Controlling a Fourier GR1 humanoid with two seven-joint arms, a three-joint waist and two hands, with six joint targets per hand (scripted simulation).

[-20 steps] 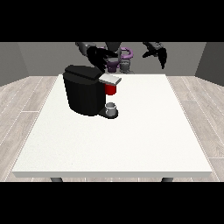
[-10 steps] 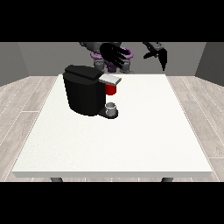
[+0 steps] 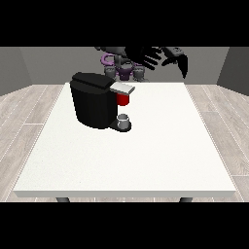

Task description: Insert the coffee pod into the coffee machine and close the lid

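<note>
Coffee machine (image 3: pixel 95 99): a black block that is standing on the left half of the white table (image 3: pixel 146 160), toward the far side, with its grey lid piece (image 3: pixel 122 88) sticking out to the right.

Red thing at the machine (image 3: pixel 124 99): it is sitting just under the grey lid piece, on the machine's right face.

Grey thing (image 3: pixel 124 119): a small grey cup shape that is resting on the machine's base, directly below the red thing; whether it is the coffee pod cannot be told.

Hand at the view's left (image 3: pixel 143 57): it is hovering above the table's far edge, up and to the right of the machine, with its fingers spread apart and straight, holding nothing. It is well apart from the grey thing, which is lying nearer and lower left of it.

Hand at the view's right (image 3: pixel 181 61): it is hanging beyond the far edge, right of the other hand, with fingers pointing down; whether they are apart or curled cannot be told.

Robot's body (image 3: pixel 121 68): it is showing behind the machine in dark and purple parts.
</note>
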